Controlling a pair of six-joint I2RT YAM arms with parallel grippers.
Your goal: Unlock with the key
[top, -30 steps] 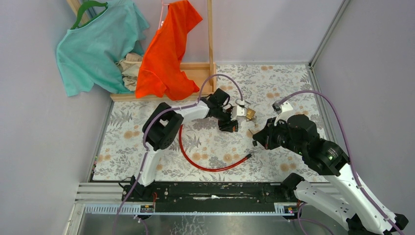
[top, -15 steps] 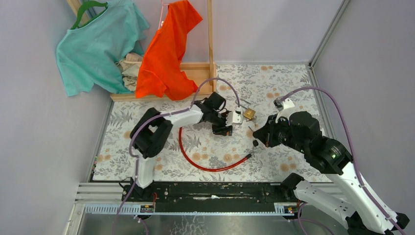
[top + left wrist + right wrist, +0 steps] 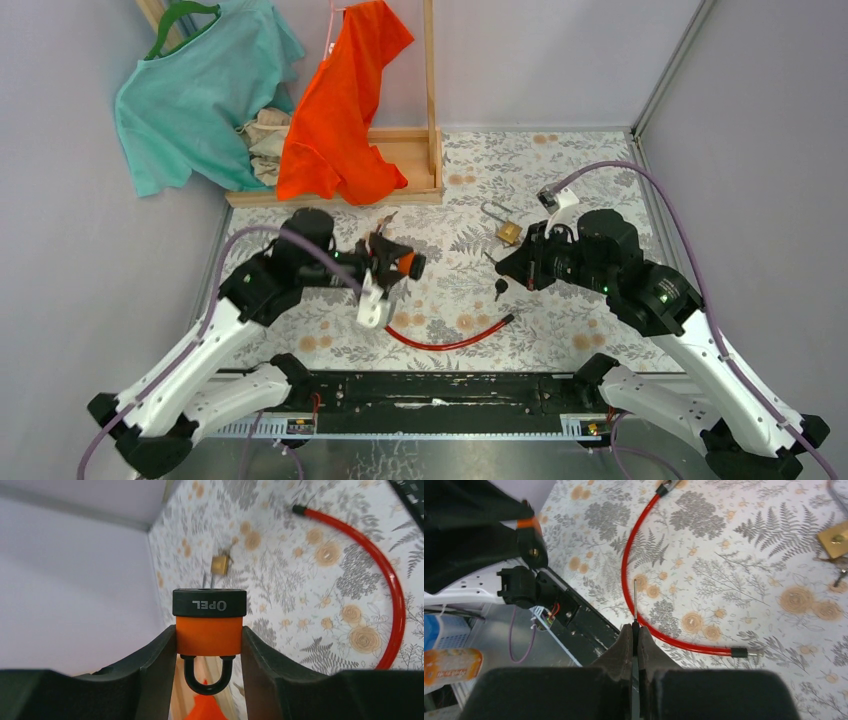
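Note:
An orange padlock [image 3: 209,630] with a black base and a black shackle is clamped between the fingers of my left gripper [image 3: 209,641]. In the top view the padlock [image 3: 405,266] hangs above the mat left of centre, in the left gripper [image 3: 396,268]. My right gripper [image 3: 635,630] is shut on the key [image 3: 635,597]. The key's thin blade sticks out past the fingertips, edge-on. From above, the right gripper [image 3: 499,267] points left toward the padlock, a clear gap away.
A brass padlock [image 3: 509,233] lies on the floral mat [image 3: 600,170] behind the right gripper. A red cable [image 3: 450,342] curves along the mat's near side. A wooden rack base [image 3: 410,150] with a teal shirt [image 3: 190,100] and an orange shirt [image 3: 345,100] stands back left.
My left arm has swung back left and nearer, away from the brass padlock. My right gripper has moved a little left with the key.

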